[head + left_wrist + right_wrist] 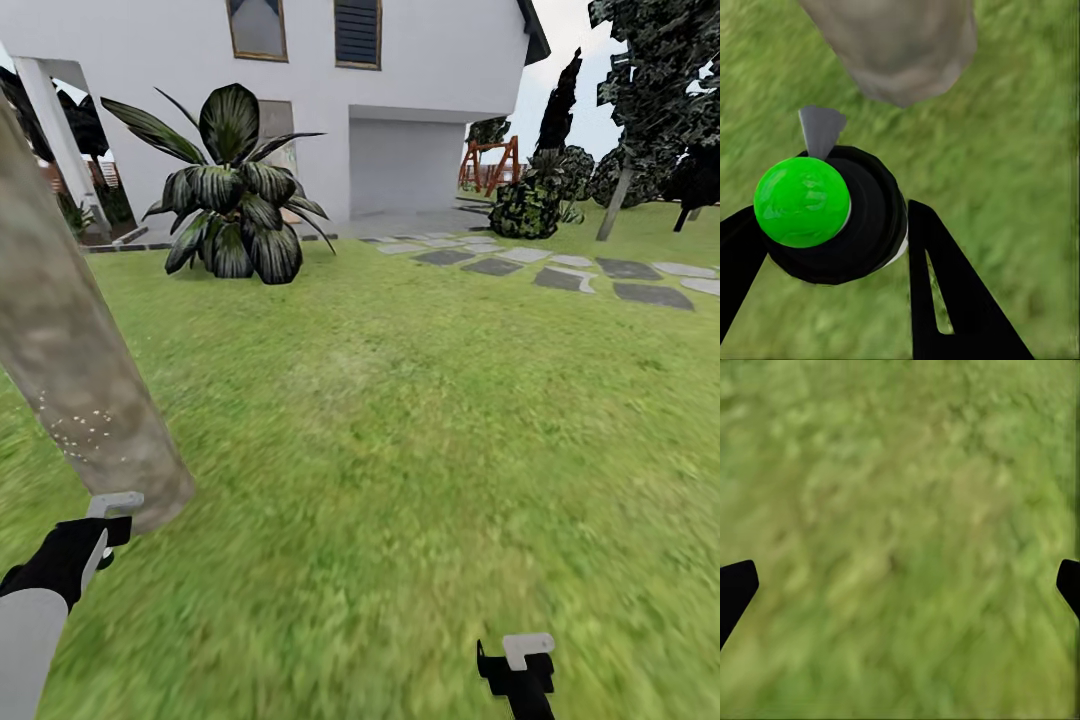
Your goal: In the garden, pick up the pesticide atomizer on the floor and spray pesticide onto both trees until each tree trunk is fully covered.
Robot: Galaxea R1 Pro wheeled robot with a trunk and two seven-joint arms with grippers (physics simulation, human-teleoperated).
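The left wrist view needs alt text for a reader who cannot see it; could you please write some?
The left end effector grips a black atomizer with a bright green top, its grey nozzle aimed toward the base of a pale mottled tree trunk. Blurry green grass lies all around.

Head high; wrists close over grass (900, 510)

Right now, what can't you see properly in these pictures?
- Tree trunk: its top is cut off by the head view's edge.
- Pesticide atomizer: the left wrist view looks down on its green top, so its label is hidden.
- Right gripper: mostly cut off by the head view's bottom edge.
- Far tree: crown cut off, trunk small.
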